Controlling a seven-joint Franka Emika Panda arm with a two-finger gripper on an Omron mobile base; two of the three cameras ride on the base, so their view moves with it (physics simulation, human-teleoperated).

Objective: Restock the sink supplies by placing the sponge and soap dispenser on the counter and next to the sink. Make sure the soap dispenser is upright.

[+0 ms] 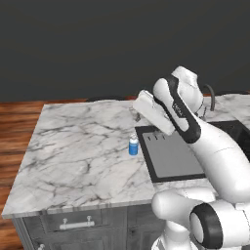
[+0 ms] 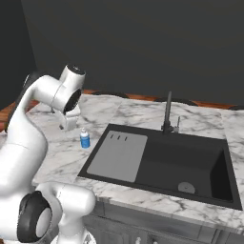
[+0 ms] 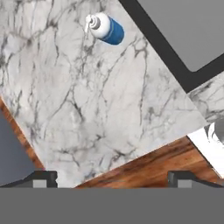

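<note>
The soap dispenser (image 1: pixel 133 145) stood upright on the white marble counter (image 1: pixel 83 151), just beside the left edge of the black sink (image 2: pixel 190 164), its white top up and its blue body casting a small shadow on the stone. It sat near the grey draining panel (image 2: pixel 118 156) set into the sink's left side, apart from the rim rather than touching it. Behind the basin the dark faucet (image 2: pixel 167 113) rose from the counter.

The gripper (image 3: pixel 113 180) hung in the air above the counter, back from the bottle and nearer the far edge of the slab. Its two dark fingertips (image 3: pixel 41 178) stood spread wide, far apart at the bottom of the hand view, with nothing between them but marble and a strip of wood floor (image 3: pixel 144 168) beyond the counter's edge. From that camera the dispenser lay well ahead of the fingers, clear of them. In the base views the arm's white wrist did not wholly hide the fingers. I could not make out the sponge anywhere.
</note>
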